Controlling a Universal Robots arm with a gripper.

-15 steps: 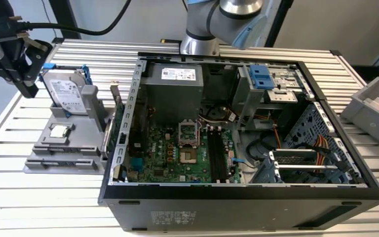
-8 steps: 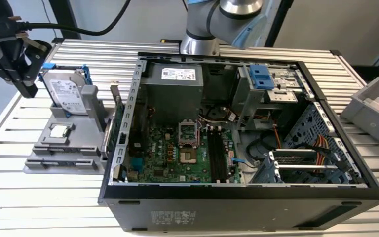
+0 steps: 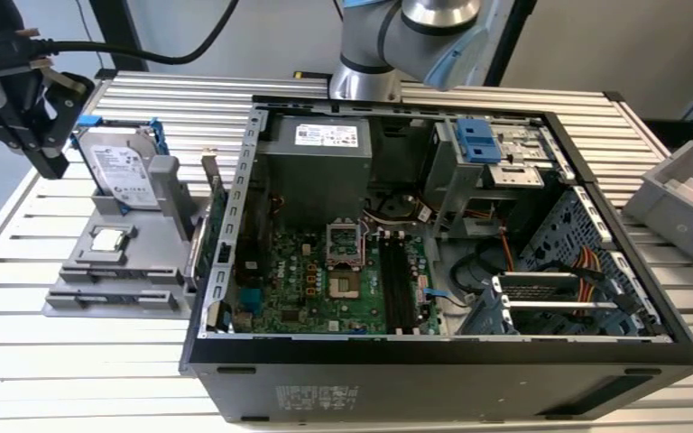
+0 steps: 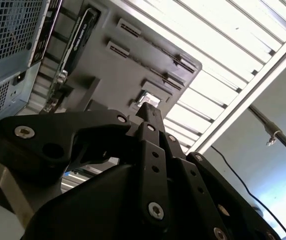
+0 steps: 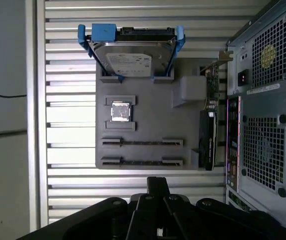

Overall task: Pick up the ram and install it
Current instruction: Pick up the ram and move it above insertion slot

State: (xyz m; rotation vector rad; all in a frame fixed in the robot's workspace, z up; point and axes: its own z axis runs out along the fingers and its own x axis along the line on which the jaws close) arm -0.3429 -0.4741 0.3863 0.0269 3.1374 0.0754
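My black gripper [image 3: 50,165] hangs at the exterior view's left, above the slatted table and clear of the grey parts holder [image 3: 142,262]. Its fingers are closed together with nothing showing between them, as both wrist views show [image 5: 157,181] [image 4: 147,111]. In the first wrist view the holder [image 5: 147,120] has two long narrow slots on the side nearest the gripper. Each slot shows a thin dark strip [image 5: 142,142]. I cannot tell whether a strip is the ram edge-on. The open computer case [image 3: 443,352] lies beside the holder, with its motherboard [image 3: 310,280] and long black memory slots [image 3: 397,287] showing.
The holder also carries a silver hard drive [image 5: 133,55] in a blue frame, a square chip [image 5: 120,111] and a green card [image 5: 207,130] on edge by the case. A grey bin [image 3: 689,194] stands at the exterior view's right. A black cable [image 3: 142,50] trails from the gripper.
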